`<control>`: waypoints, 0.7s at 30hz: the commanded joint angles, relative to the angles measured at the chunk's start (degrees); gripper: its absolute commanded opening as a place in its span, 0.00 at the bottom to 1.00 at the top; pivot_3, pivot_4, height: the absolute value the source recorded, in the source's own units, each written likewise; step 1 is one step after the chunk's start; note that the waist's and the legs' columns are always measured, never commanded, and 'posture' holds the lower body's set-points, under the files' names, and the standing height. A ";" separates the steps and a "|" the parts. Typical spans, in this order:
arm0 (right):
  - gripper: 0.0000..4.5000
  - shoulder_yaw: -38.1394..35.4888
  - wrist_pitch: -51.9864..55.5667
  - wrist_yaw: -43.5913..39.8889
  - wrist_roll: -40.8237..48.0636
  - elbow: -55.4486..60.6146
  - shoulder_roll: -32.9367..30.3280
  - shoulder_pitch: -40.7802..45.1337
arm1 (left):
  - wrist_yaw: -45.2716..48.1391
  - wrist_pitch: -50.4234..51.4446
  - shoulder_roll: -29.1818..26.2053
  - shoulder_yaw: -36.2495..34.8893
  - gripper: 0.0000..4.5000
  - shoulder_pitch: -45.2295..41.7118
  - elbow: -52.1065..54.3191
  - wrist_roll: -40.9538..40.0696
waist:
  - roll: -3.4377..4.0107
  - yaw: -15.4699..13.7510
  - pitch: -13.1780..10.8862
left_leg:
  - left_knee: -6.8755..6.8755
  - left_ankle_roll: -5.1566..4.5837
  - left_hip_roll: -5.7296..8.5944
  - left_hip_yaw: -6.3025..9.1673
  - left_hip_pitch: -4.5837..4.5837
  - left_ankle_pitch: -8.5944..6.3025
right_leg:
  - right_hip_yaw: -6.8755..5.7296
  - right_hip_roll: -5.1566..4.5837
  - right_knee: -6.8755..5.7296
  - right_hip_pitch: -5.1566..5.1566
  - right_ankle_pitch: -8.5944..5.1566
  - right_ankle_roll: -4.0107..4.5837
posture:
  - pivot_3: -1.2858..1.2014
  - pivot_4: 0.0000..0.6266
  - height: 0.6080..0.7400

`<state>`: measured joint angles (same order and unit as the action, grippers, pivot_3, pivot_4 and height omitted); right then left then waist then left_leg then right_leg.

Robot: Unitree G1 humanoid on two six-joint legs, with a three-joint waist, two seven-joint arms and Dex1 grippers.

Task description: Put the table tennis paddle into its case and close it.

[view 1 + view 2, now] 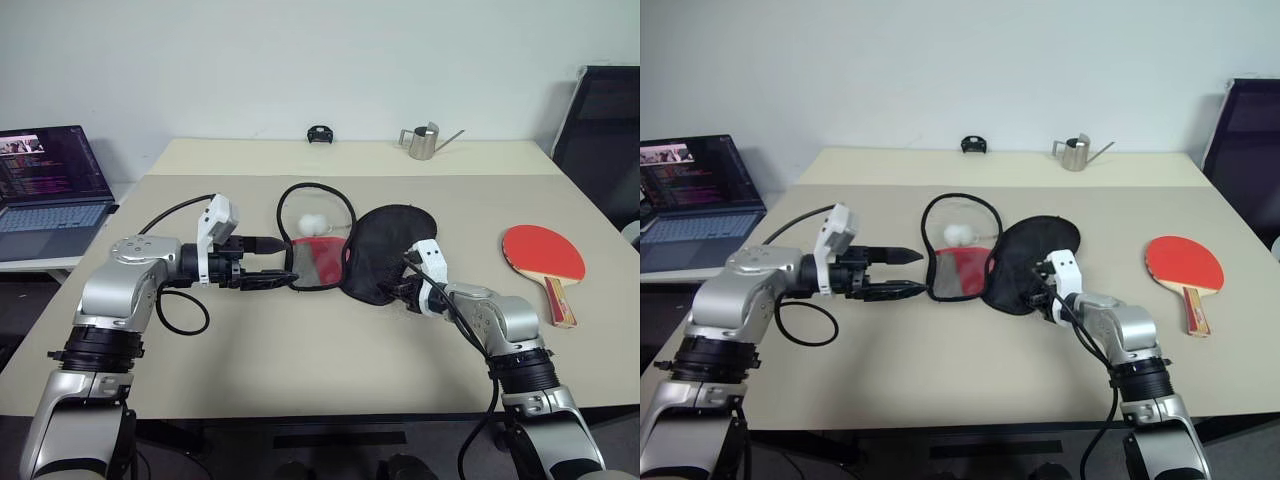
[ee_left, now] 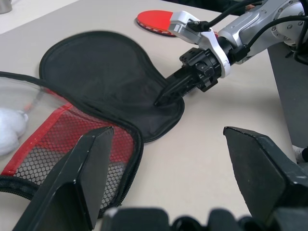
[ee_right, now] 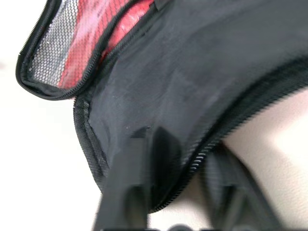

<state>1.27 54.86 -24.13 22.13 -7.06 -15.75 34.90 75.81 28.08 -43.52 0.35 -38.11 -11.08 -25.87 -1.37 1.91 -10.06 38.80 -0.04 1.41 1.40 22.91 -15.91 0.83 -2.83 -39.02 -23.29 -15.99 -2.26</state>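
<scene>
My right fingers (image 2: 166, 96) are pressed together on the near edge of the case (image 1: 385, 250), pinching the zip-edged rim of its black flap; in my right wrist view one finger lies over the black fabric and the other sits under the edge. My left fingers (image 2: 91, 168) stand wide apart with nothing between them, pointing across toward my right, one above the other, just at the narrow end of the case's red mesh half (image 1: 318, 262). Whether the lower one touches the mesh edge I cannot tell.

The case lies spread open on the bench (image 1: 300, 350) between my two hands. Its black flap is folded out flat on my right side, and the red half with the black mesh pocket lies on my left side, the two joined along the middle. A black zip rim loops up behind the red half, and a white ball (image 1: 314, 223) rests inside that loop.

The table tennis paddle (image 1: 545, 258) lies flat on the bench well apart from the case, out to the right of my right arm, red face up, handle pointing toward the near edge. Neither hand is near it.

At the far edge of the bench stand a small metal watering can (image 1: 424, 141) and a little black object (image 1: 320, 134). An open laptop (image 1: 50, 180) sits on a separate surface off to the left.
</scene>
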 commanded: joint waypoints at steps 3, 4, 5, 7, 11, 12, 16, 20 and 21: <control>0.00 -2.07 2.60 -0.21 1.93 4.68 -0.16 -1.02 | 0.74 -0.14 -1.06 -0.67 0.89 0.16 3.70 -0.52 | 0.00 -0.02 0.00 | 0.00 0.00 0.00 0.01 0.00 0.00 | -0.01 0.00 0.00 0.00 0.00 0.00 | 0.52 0.24 1.00; 0.00 -2.28 3.25 -0.15 2.27 5.57 -0.28 -1.46 | 0.76 0.05 -1.07 -0.65 0.89 0.16 4.13 -0.64 | 0.00 -0.04 0.00 | 0.00 0.00 0.00 0.01 0.00 0.00 | 0.00 0.00 0.00 0.00 0.00 0.00 | 0.52 0.24 1.00; 0.00 -2.44 3.86 -0.06 2.56 6.41 -0.35 -1.86 | 0.78 0.24 -1.09 -0.68 0.89 0.19 4.49 -0.75 | 0.00 -0.04 0.00 | 0.00 0.00 0.00 0.01 0.01 0.00 | 0.00 -0.01 0.00 0.00 0.00 0.00 | 0.52 0.24 1.00; 0.00 -2.79 4.93 0.15 3.17 8.00 -0.58 -2.68 | 0.78 0.46 -1.07 -0.68 0.89 0.16 4.92 -0.81 | 0.00 -0.04 0.00 | 0.00 0.00 0.00 0.01 0.01 0.00 | 0.00 -0.01 0.01 0.00 0.00 0.00 | 0.52 0.24 1.00; 0.00 -4.15 7.47 0.63 4.30 10.91 -0.82 -3.86 | 1.08 0.60 -1.16 -0.49 0.89 0.30 5.66 -0.81 | 0.00 -0.04 0.00 | -0.01 0.00 0.00 0.01 0.00 0.00 | -0.01 0.00 0.00 0.00 0.00 0.00 | 0.52 0.24 1.00; 0.00 -4.49 8.27 0.63 4.65 11.86 -1.05 -4.22 | 1.19 0.66 -1.19 -0.42 0.89 0.32 5.93 -0.82 | 0.00 -0.05 0.00 | -0.01 0.00 0.00 0.01 0.00 0.00 | -0.01 0.00 0.00 0.00 0.00 0.00 | 0.52 0.24 1.00; 0.00 -5.56 10.85 0.09 5.98 14.57 -2.87 -5.23 | 1.41 0.88 -1.06 -0.19 0.89 0.01 6.52 -0.78 | 0.00 -0.06 0.00 | -0.01 0.00 0.00 0.01 0.02 0.00 | -0.01 -0.01 0.01 0.00 0.00 0.00 | 0.52 0.24 1.00; 0.00 -6.34 11.78 -0.47 6.31 14.84 -4.96 -5.49 | 1.50 0.88 -0.60 0.36 0.89 -0.05 7.06 -0.75 | 0.00 -0.06 0.00 | -0.01 -0.01 0.00 0.01 0.01 0.00 | -0.01 0.00 0.01 0.00 0.00 0.00 | 0.52 0.24 1.00; 0.00 -6.47 11.90 -0.60 6.38 14.67 -5.49 -5.39 | 1.57 0.91 -0.46 0.52 0.89 -0.03 7.22 -0.80 | 0.00 -0.05 0.00 | 0.00 0.00 0.00 0.01 0.01 0.00 | -0.01 0.00 0.01 0.00 0.00 0.00 | 0.52 0.24 1.00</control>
<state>-3.64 66.70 -23.83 27.30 5.59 -20.43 29.58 76.92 28.88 -43.63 0.96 -37.39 -6.20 -26.02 -1.37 1.86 -10.06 38.80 -0.04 1.41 1.41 22.92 -15.91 0.82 -2.83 -39.02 -23.29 -15.99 -2.26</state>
